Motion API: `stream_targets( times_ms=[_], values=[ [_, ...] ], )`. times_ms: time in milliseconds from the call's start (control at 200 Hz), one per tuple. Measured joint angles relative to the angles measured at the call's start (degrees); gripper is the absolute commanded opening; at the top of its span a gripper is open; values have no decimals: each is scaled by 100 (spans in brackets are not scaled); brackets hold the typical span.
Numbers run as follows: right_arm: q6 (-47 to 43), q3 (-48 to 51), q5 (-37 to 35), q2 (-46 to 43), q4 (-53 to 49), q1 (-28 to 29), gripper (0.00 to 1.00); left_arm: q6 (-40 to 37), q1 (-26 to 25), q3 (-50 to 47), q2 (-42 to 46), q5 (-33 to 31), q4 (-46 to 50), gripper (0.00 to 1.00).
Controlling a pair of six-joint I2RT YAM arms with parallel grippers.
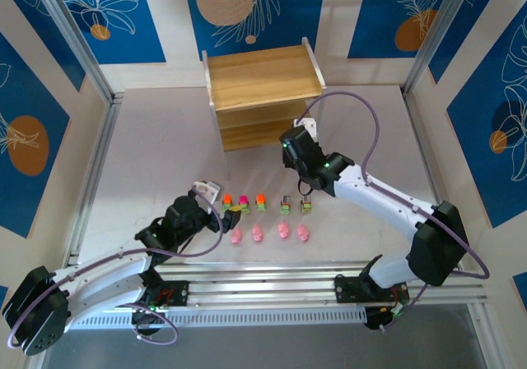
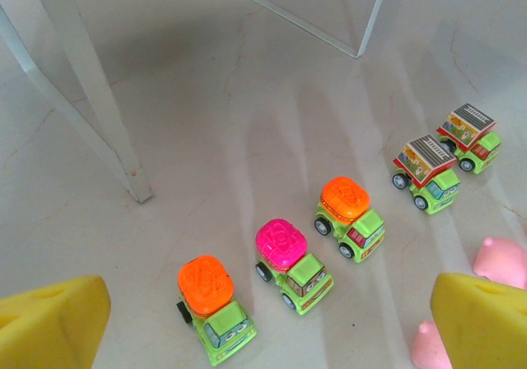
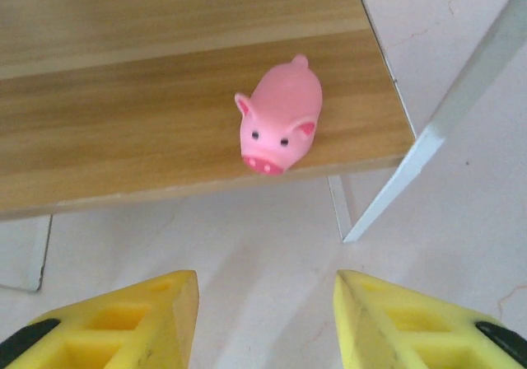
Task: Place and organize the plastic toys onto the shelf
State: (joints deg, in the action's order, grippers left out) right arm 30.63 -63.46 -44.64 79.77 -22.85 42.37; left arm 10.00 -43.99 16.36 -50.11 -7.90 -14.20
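Observation:
The wooden shelf (image 1: 263,81) stands at the back of the table. One pink pig toy (image 3: 280,126) sits on its lower board (image 3: 148,130), near the right front corner. My right gripper (image 3: 268,319) hovers open and empty just in front of that board, at the shelf's right side (image 1: 290,145). Several small green cars stand in a row: an orange-topped one (image 2: 216,307), a magenta-topped one (image 2: 292,263), another orange-topped one (image 2: 352,215) and two grey-roofed ones (image 2: 428,171). My left gripper (image 2: 268,328) is open, low over the row's left end (image 1: 233,215).
Several pink pigs (image 1: 257,234) lie in a row nearer the arm bases than the cars. Two of them (image 2: 502,260) show beside my left gripper's right finger (image 2: 482,319). A white shelf leg (image 2: 90,97) stands left of the cars. Walls enclose the table.

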Motion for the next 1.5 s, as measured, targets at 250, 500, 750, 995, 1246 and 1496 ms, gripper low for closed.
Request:
stream_targets(
  times_ms=[250,500,750,995,1246,1496],
  values=[
    [221,487,-26,-509,-280,402,47,0,0,2,-11,0,0,100],
    [551,1145,-109,-992,-549,1049,52,0,0,22,-83,0,2,100],
    [944,1644,-212,-1366,-833,1545,54,0,0,44,-247,160,2,100],
    [1294,2033,-358,-1565,-984,2061,55,-2,0,118,-363,361,0,100],
    [1530,2562,-428,-1598,-866,2483,54,-2,0,122,-376,450,0,100],
    [1709,3016,-424,-1742,-715,2704,52,-2,0,122,-376,450,0,100]
  ],
)
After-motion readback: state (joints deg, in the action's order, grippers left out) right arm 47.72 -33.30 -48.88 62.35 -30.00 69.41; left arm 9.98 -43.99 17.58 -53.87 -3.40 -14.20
